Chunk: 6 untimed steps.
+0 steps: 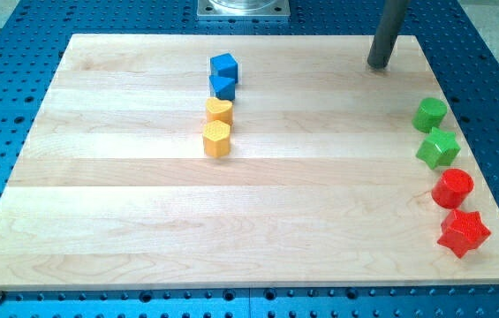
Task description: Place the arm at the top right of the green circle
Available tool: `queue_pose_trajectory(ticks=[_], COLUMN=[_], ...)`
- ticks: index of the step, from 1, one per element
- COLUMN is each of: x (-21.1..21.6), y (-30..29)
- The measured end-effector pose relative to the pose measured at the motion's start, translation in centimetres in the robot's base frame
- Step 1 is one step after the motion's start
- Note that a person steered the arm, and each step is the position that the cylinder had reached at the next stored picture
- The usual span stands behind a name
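Camera view: red star [464, 232] lying nearest the lens at the counter [125, 230] edge, view's bottom right; red cylinder [452, 188] just above, then green star [438, 148], then green circle [429, 114]. Yellow and blue blocks sitting close together, centre top. My tip [378, 64] resting up and to the view's left of the green circle, near it, not touching. No fingers here, so no open-or-closed state to tell. Risk: clipping the circle while swinging round to its top right, nudging it into the green star.

surface [125, 221]: pale wood, lengthwise grain
base [19, 18]: blue, dotted with holes
rod [387, 34]: dark grey
blocks: 2 blue, 2 yellow, 2 green, 2 red
green circle [429, 114]: plain green
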State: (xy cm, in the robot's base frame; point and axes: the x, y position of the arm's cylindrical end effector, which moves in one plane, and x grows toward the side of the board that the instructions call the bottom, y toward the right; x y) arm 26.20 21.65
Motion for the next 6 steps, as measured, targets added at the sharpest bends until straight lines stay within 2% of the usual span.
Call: queue_pose_trajectory(ticks=[3,4,6], x=[-0.7,0.3,6.7], y=[0.0,1.3,10.6])
